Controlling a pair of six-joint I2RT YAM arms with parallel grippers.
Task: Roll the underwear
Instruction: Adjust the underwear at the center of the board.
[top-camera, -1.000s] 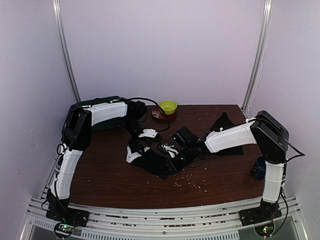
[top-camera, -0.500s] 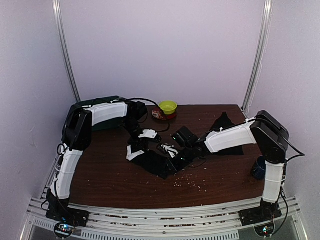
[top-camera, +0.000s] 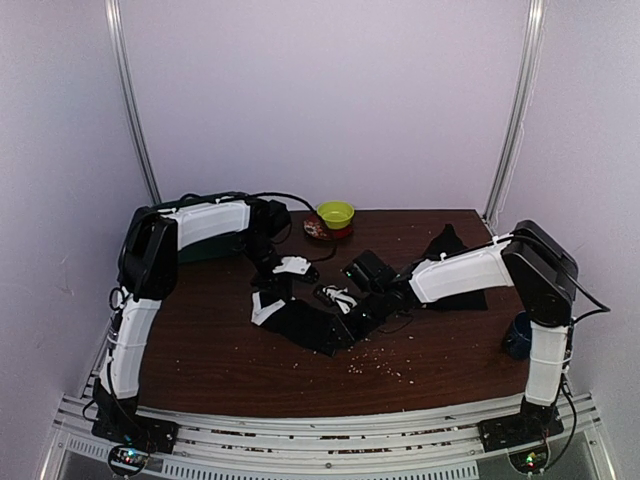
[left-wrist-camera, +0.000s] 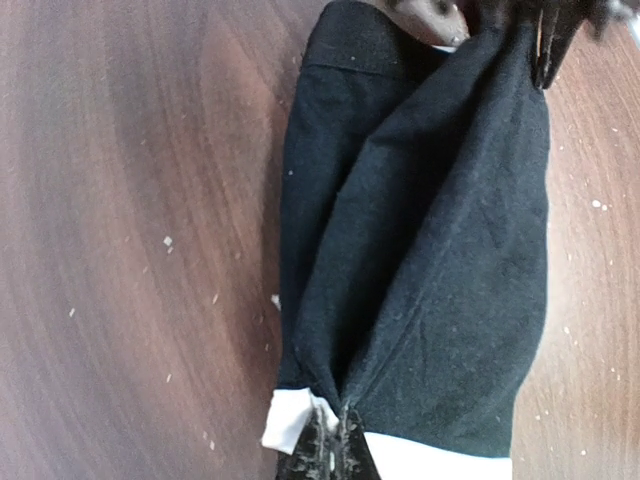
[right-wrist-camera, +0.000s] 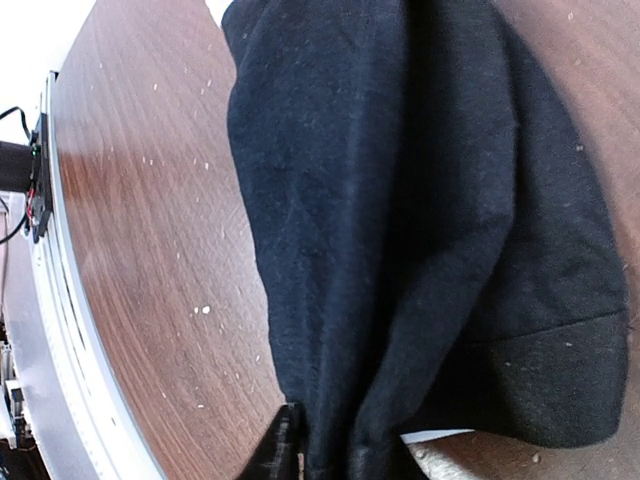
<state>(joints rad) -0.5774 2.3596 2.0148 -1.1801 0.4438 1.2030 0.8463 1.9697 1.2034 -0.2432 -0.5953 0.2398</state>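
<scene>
The plain black underwear (top-camera: 310, 325) lies stretched between both grippers in the middle of the table. My left gripper (top-camera: 272, 296) is shut on its white band; the left wrist view shows the jaws (left-wrist-camera: 335, 447) pinching the band's corner, with the black underwear (left-wrist-camera: 430, 230) running away from them. My right gripper (top-camera: 372, 308) is at the other end. In the right wrist view a fold of the underwear (right-wrist-camera: 400, 200) runs down into that gripper (right-wrist-camera: 320, 455), and only one finger (right-wrist-camera: 283, 445) shows.
A yellow-green bowl (top-camera: 336, 212) and a dark dish (top-camera: 318, 229) stand at the back. A black cloth (top-camera: 448, 245) lies back right and a blue object (top-camera: 517, 336) sits at the right edge. Crumbs (top-camera: 380, 366) dot the wood near the front.
My left gripper has shut on the white band. The black garment has been drawn a little to the left and looks tauter between the two grippers.
</scene>
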